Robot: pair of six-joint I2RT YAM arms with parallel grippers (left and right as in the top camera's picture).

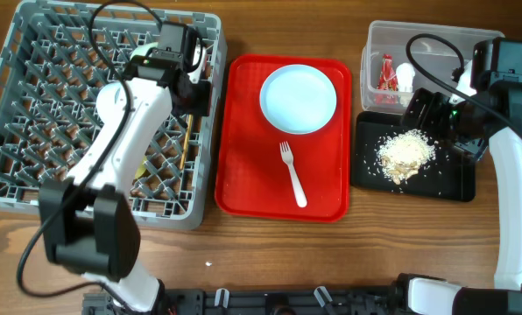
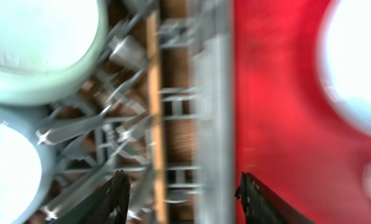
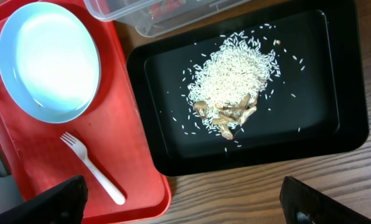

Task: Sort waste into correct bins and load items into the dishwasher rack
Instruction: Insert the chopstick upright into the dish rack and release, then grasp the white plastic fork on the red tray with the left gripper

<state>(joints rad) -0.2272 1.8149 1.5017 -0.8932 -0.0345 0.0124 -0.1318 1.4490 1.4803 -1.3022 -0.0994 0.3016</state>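
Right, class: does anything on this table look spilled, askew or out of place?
The food crumbs are scattered loosely, with stray grains spread across the black tray and none seen outside it. One white speck lies alone on the wooden table. Nothing looks damaged.

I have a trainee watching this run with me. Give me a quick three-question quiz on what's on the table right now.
1. Fill in: the left gripper, above the right rim of the dishwasher rack, has its jaws ____.
2. True or false: the white fork lies in the dishwasher rack.
3. The food crumbs lie in: A) the clear tub, B) the black tray, C) the dishwasher rack.
Key: 1 open; 2 false, it lies on the red tray; 3 B.
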